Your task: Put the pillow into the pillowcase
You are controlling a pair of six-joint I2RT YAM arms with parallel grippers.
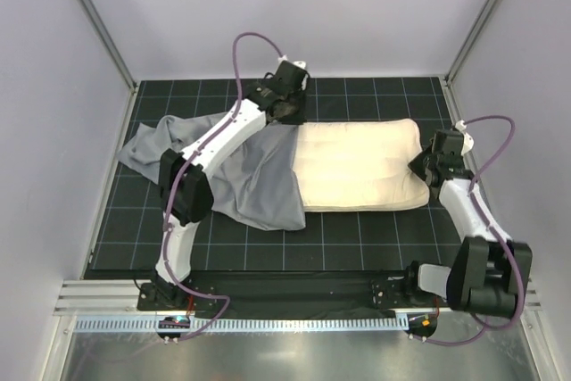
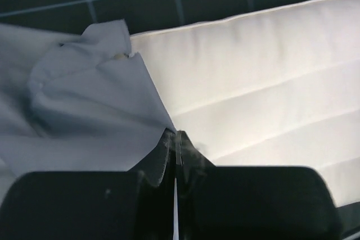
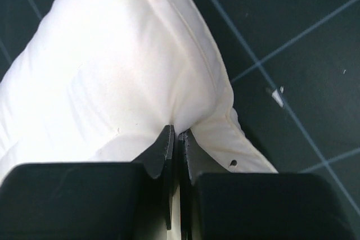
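Pillow (image 1: 357, 167) lies lengthwise on the black gridded mat (image 1: 357, 238) in the top view. Its left end is tucked under the mouth of the blue-grey pillowcase (image 1: 263, 189), which sprawls wrinkled to the left. The left gripper (image 1: 284, 111) sits at the far edge of that mouth and the right gripper (image 1: 419, 165) at the pillow's right end; their fingers are unreadable from here.

The left wrist view settles one: its fingers are pressed together, pinching the pillowcase hem where it overlaps the pillow.

The right wrist view shows its fingers clenched on a puckered fold at the pillow's end.
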